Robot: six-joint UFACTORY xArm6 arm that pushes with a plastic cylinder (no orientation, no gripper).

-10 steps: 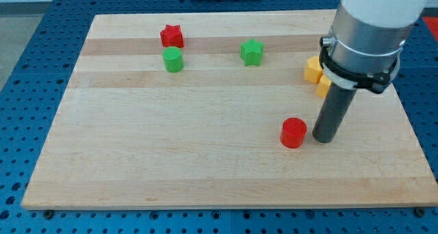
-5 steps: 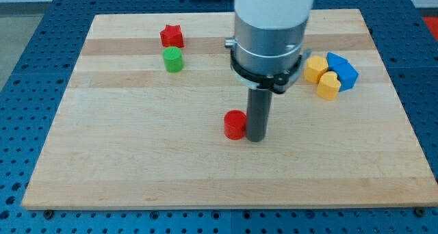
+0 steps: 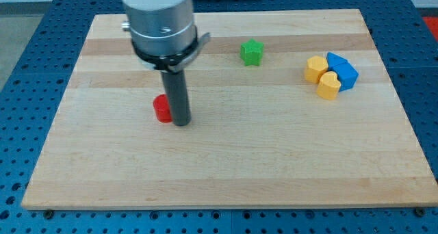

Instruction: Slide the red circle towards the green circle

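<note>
Tip point(image 3: 181, 122) down on the wooden table point(image 3: 226, 172), touching the right side of the red circle point(image 3: 162, 109), which sits left of centre. No gripper here, only the rod. Green circle hidden behind the arm, so position cannot be told. Green star point(image 3: 252, 52) toward the top; two yellow blocks point(image 3: 321, 76) clustered against a blue block point(image 3: 343, 71) at right.

tip point(image 3: 181, 122) touching red circle point(image 3: 162, 109) on its right, view's left-centre | green star point(image 3: 252, 52) toward top, right of arm | two yellow blocks point(image 3: 321, 76) against blue block point(image 3: 342, 72), far right | all on board point(image 3: 233, 172)
</note>
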